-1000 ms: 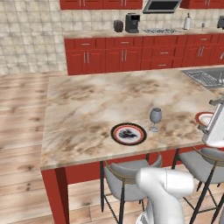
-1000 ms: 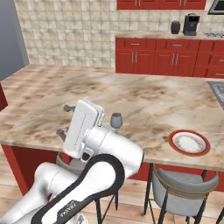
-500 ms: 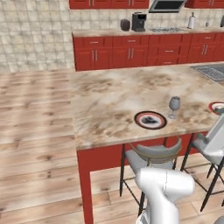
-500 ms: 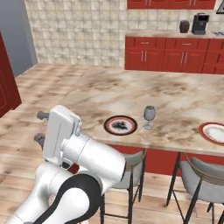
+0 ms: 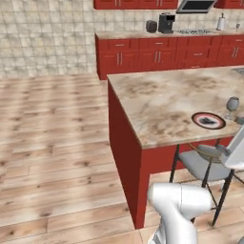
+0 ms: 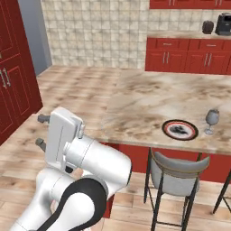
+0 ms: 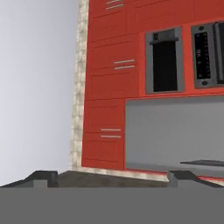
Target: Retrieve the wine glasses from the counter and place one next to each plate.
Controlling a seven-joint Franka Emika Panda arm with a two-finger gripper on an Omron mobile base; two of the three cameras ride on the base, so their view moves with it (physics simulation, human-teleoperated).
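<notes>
A black-rimmed plate point(image 5: 208, 120) point(image 6: 180, 129) lies near the front edge of the marbled island. One wine glass point(image 5: 232, 105) point(image 6: 211, 118) stands upright just to its right, apart from it. The counter point(image 5: 143, 35) point(image 6: 180, 35) over red cabinets runs along the far wall, well beyond the island. My gripper point(image 7: 113, 179) is open with nothing between its fingertips point(image 7: 41, 177). It looks away from the island at tall red cabinets with a built-in oven point(image 7: 165, 61). My white hand point(image 6: 61, 133) hangs left of the island, far from plate and glass.
A coffee machine point(image 5: 166, 22), a gas hob point(image 5: 193, 32) and a paper towel roll point(image 5: 220, 22) sit on the counter. Stools point(image 5: 205, 162) point(image 6: 176, 169) stand under the island's front edge. Tall red cabinets point(image 6: 9, 67) are on the left, with open wooden floor point(image 5: 52, 143) between.
The whole picture has shifted as the base moved: island, plate and glass now lie further right and wooden floor has come in on the left. The gripper stays open.
</notes>
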